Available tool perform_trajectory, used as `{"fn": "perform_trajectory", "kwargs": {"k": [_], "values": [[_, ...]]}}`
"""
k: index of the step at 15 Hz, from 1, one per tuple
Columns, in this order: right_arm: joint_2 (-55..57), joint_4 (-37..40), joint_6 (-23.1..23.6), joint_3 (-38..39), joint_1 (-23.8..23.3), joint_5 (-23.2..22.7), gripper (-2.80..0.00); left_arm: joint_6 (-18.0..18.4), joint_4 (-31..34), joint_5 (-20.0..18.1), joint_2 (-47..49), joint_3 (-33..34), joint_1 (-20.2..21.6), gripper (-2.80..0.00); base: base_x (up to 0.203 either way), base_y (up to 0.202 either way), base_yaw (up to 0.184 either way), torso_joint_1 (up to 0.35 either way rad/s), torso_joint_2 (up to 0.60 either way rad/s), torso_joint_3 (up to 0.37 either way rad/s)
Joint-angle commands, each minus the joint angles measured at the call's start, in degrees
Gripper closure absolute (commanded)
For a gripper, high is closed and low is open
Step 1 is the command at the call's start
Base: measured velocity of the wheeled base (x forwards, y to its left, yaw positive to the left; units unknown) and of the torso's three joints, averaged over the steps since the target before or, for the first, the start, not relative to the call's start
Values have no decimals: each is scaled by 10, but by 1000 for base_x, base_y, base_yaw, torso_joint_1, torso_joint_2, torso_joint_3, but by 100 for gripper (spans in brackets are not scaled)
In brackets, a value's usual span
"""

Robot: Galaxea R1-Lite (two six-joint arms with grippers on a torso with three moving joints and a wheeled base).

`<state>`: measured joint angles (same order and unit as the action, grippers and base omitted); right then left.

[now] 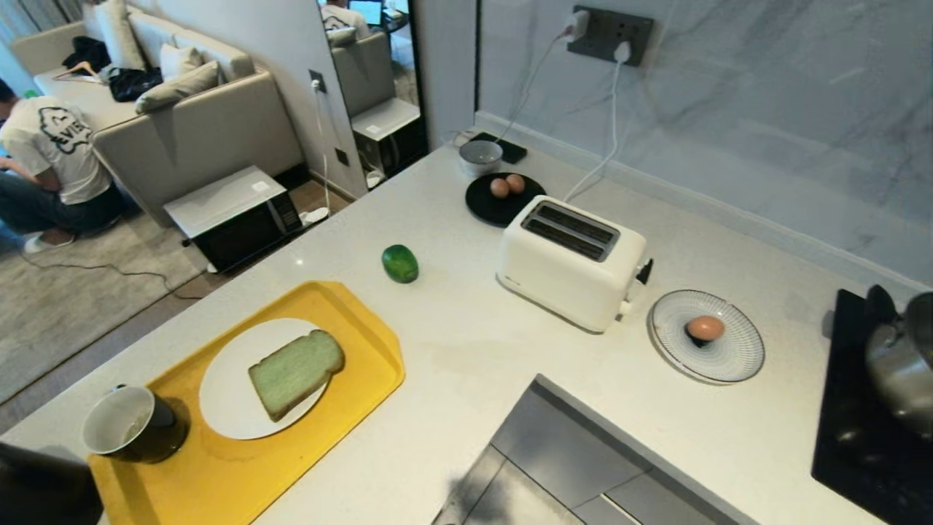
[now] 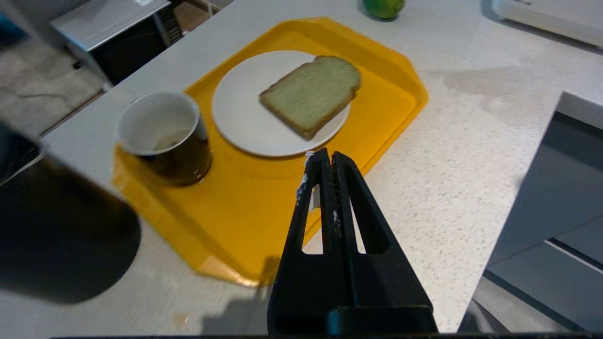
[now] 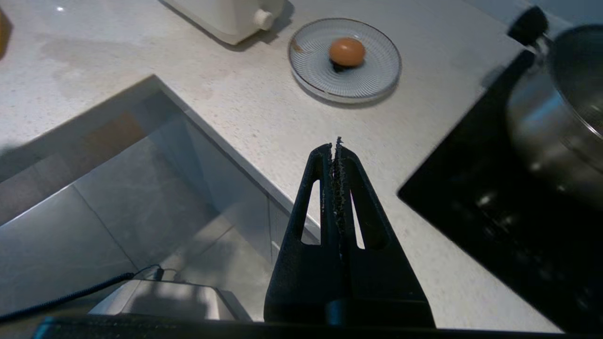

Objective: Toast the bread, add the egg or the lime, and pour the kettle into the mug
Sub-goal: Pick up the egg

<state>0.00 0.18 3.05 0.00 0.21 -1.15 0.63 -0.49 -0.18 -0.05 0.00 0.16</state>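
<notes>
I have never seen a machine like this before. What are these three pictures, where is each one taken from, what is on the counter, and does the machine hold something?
This is a two-armed robot at a kitchen counter. The wide picture comes from a camera on its head, looking down. The other two come from cameras on its wrists; the black wedge in each is a gripper.

The left gripper is shut and empty, above a yellow tray. On the tray are the mug and a white plate with the bread. The lime lies on the counter beyond it.

The right gripper is also shut and empty. Near it is a striped plate with an egg. A white toaster stands in the middle. Nothing is held.
</notes>
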Motion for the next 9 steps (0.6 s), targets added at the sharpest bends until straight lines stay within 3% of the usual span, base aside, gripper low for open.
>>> {"fn": "perform_trajectory", "kwargs": {"k": [1,5,9], "values": [[0,0,0,1,0,-1,0,0,0,0,0,0,0,0,3,11,-172,3,2,2],[0,-1,1,1,1,0,0,0,0,0,0,0,0,0,0,8,-157,4,0,3],[0,0,1,1,0,-1,0,0,0,0,0,0,0,0,0,0,-22,2,1,1]]}}
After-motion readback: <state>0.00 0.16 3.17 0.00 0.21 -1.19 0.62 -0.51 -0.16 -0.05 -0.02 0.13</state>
